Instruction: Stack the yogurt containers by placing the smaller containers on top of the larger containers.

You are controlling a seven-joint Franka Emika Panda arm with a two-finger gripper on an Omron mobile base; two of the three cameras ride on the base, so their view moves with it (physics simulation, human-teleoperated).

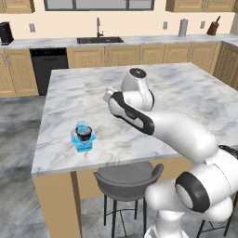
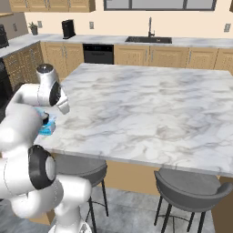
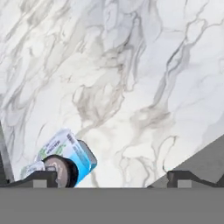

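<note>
Stack stands near the worktop's (image 1: 139, 88) front-left corner, close to the edge above the stool (image 1: 126, 179). Bottom: the squarish blue tub (image 1: 83, 142). On it sits the dark cup (image 1: 83, 134). The tiny blue cup (image 1: 82, 125) shows just above and behind the dark cup; it looks seated on top, but from the left base view I cannot tell for sure whether it rests on the dark cup or beside it on the tub.

Right base view: much of the tub (image 2: 47, 126) visible beside the arm, part of the dark cup above it.

Hand view: tub (image 3: 70, 151), dark cup (image 3: 59, 169) and a pale bit of the tiny cup (image 3: 33, 168) lie low at left, off the pincer's (image 3: 111, 178) line. Pincer spread wide, nothing between the fingertips (image 3: 186, 178), bare marble ahead.

Judgement: both small containers appear placed on the large one; stacking looks done or nearly so. Left, at most: confirm the tiny cup sits square, and clear the arm away.
</note>
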